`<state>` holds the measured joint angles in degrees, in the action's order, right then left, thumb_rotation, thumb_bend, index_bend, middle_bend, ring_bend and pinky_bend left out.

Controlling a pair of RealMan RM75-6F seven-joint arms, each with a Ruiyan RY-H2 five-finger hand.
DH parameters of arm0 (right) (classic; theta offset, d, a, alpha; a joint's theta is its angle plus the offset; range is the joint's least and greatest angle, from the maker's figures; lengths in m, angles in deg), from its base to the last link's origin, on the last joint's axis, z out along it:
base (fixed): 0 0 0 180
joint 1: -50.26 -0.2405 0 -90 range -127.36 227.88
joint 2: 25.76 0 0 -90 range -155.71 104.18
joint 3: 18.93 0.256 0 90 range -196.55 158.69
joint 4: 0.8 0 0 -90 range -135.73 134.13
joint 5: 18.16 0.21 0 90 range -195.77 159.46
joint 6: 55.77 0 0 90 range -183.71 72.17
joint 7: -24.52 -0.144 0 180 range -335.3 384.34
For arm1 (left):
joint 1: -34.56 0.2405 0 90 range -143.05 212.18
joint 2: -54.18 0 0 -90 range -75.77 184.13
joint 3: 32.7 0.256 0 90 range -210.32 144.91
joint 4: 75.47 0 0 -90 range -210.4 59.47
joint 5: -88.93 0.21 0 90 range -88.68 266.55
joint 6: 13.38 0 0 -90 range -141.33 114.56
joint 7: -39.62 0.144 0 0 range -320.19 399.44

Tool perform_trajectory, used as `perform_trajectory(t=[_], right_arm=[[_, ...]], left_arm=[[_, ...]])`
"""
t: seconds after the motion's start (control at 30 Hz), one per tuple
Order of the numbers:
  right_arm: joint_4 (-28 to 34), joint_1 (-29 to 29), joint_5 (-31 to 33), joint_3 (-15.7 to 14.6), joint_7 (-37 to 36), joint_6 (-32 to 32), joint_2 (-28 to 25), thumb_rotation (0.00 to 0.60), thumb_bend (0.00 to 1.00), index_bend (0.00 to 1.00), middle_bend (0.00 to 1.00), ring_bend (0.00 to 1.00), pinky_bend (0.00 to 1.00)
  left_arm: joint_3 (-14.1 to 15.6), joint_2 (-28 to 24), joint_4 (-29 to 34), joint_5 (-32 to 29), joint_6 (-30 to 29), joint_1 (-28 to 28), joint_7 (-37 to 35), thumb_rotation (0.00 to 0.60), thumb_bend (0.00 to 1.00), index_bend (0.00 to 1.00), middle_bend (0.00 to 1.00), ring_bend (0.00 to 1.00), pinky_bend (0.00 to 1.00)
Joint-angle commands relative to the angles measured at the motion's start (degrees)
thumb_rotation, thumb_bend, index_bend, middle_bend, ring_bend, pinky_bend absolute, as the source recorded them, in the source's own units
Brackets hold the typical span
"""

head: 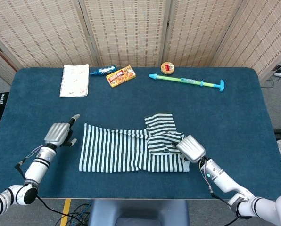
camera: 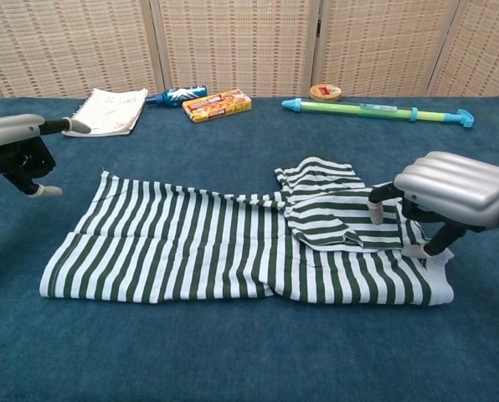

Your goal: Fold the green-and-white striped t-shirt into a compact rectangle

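The green-and-white striped t-shirt point(head: 121, 150) lies flat on the blue table point(head: 235, 117), stretched left to right, with its sleeves folded in over the right end point(camera: 337, 213). My right hand point(head: 191, 148) hovers low over that right end. Its fingers curl down, and one fingertip point(camera: 417, 249) touches the fabric at the shirt's right edge. Whether it grips the cloth is hidden under the palm point(camera: 455, 188). My left hand point(head: 59, 133) is just off the shirt's left edge, a little above the table. It holds nothing, and one finger point(camera: 72, 126) points out.
Along the table's far edge lie a spiral notebook point(head: 75, 80), a blue packet point(head: 102, 71), an orange box point(head: 120, 76), a round tin point(head: 167, 68) and a long green-and-blue toy squirter point(head: 187, 81). Folding screens stand behind. The table's front edge is close below the shirt.
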<state>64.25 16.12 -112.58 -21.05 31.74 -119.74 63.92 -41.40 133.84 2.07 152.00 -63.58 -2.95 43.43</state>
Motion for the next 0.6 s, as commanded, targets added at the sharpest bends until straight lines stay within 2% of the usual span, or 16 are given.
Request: perform_trajectory(t=[0.03,0.6], right_arm=[[1.05,0.11,0.13,0.45,0.12,-0.54,-0.6,0.6,0.2,0.42,1.0,1.0,1.0],[-3.61,-0.52,1.32,0.52,1.04,2.31,2.78,0.6,0.23,0.44,1.0,1.0,1.0]], left_arm=[[0.07,0.15,-0.13,0.04,0.2,-0.04,0.04,0.6,0.34,0.0,0.87,0.79,0.91],[0.14,0.47,-0.69,-0.14,0.63,0.26,-0.14,0.6,0.34,0.0,0.87,0.79,0.91]])
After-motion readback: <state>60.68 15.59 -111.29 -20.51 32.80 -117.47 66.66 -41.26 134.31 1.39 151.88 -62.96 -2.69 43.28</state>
